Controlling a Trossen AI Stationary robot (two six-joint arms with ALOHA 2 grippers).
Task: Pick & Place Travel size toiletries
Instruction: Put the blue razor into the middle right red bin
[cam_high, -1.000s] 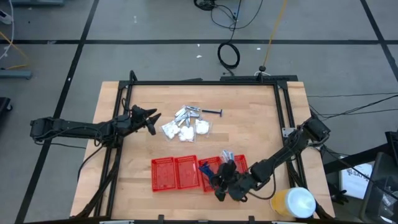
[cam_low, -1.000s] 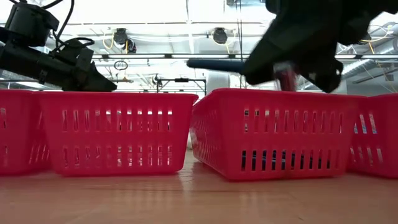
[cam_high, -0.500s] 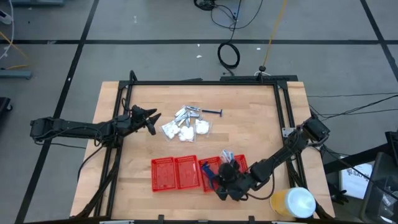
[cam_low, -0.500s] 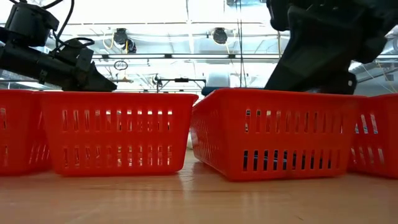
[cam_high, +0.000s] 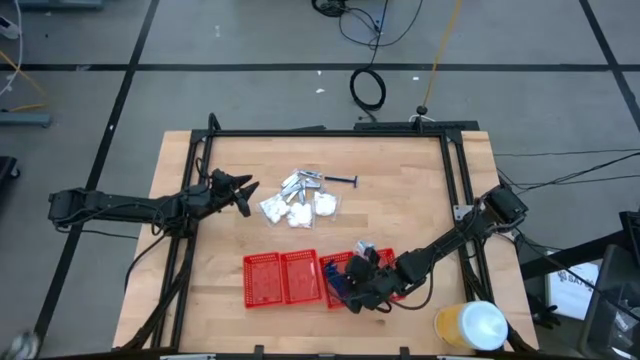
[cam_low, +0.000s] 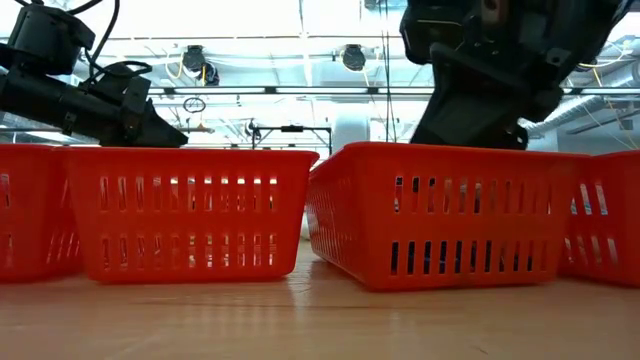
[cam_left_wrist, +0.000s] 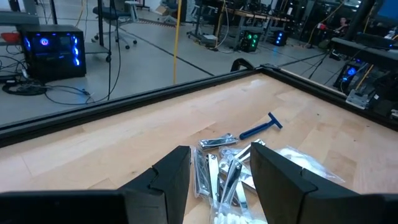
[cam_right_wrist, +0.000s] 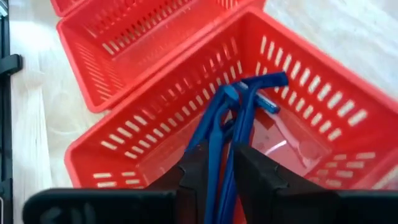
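Toiletries pile (cam_high: 303, 203) serves as the landmark: a loose heap of white packets, metal nail clippers and one dark blue stick (cam_high: 343, 181) on the table (cam_high: 400, 190), toward its far side. The left gripper (cam_high: 243, 193) waits just to the left of this pile, level with it, fingers parted over a moderate gap and holding nothing. In the left wrist view the metal nail clippers lie directly ahead between the fingers, long axes running roughly along the line of reach. For the pile, the left arm is far the nearer.

Nearer than the pile stands a row of red baskets (cam_high: 281, 277). The right gripper (cam_high: 360, 283) is over the third basket (cam_right_wrist: 298, 93), well apart from the pile. Blue sticks (cam_right_wrist: 233, 118) lie in that basket, handles running lengthwise between the fingers. The fingers (cam_right_wrist: 258, 171) stand slightly apart on either side of the handles; whether they grip them cannot be told.
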